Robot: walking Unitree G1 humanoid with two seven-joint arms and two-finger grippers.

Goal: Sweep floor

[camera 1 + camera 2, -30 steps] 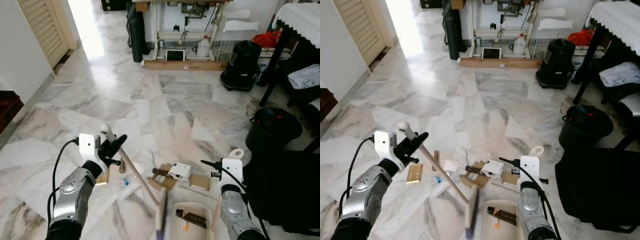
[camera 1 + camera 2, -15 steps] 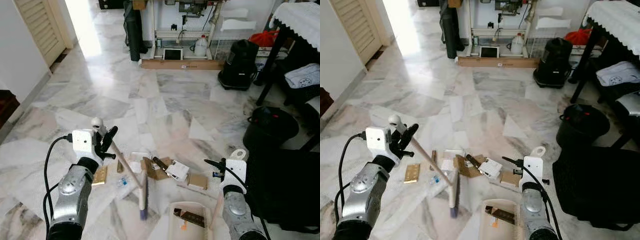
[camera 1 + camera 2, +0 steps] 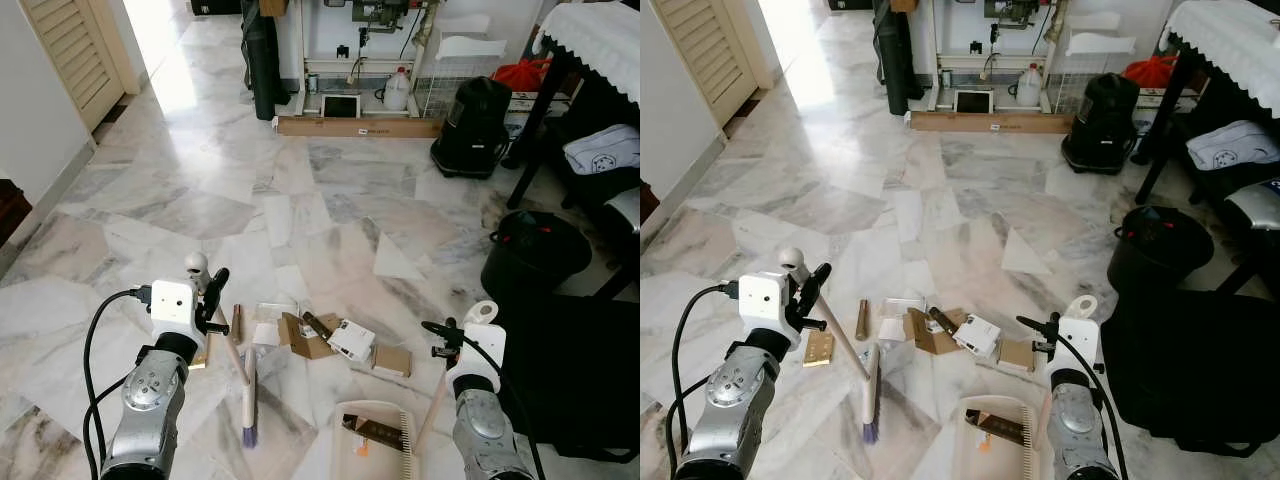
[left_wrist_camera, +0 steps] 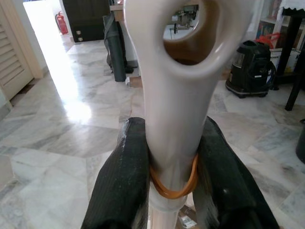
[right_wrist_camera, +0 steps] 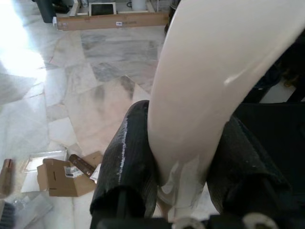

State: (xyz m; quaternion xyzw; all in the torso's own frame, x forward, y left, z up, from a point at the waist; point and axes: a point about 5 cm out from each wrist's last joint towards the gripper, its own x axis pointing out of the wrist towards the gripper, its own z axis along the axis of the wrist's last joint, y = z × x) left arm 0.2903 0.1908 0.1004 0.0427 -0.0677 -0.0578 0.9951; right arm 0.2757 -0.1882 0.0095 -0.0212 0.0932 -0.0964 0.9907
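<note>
- Left gripper (image 3: 212, 293), lower left of frame, is clamped on the broom (image 3: 247, 392) handle; bristles rest on the floor (image 3: 330, 210), left of the litter (image 3: 330, 338).
- Right gripper (image 3: 447, 340), lower right, is closed on the dustpan (image 3: 372, 440) handle.
- Step in hand: I am sweeping litter toward the dustpan.
- Next move: draw the bristles rightward through the litter.

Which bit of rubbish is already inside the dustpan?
The dark brown strip lying in the cream dustpan. The cardboard pieces and white box lie on the floor beyond it.
</note>
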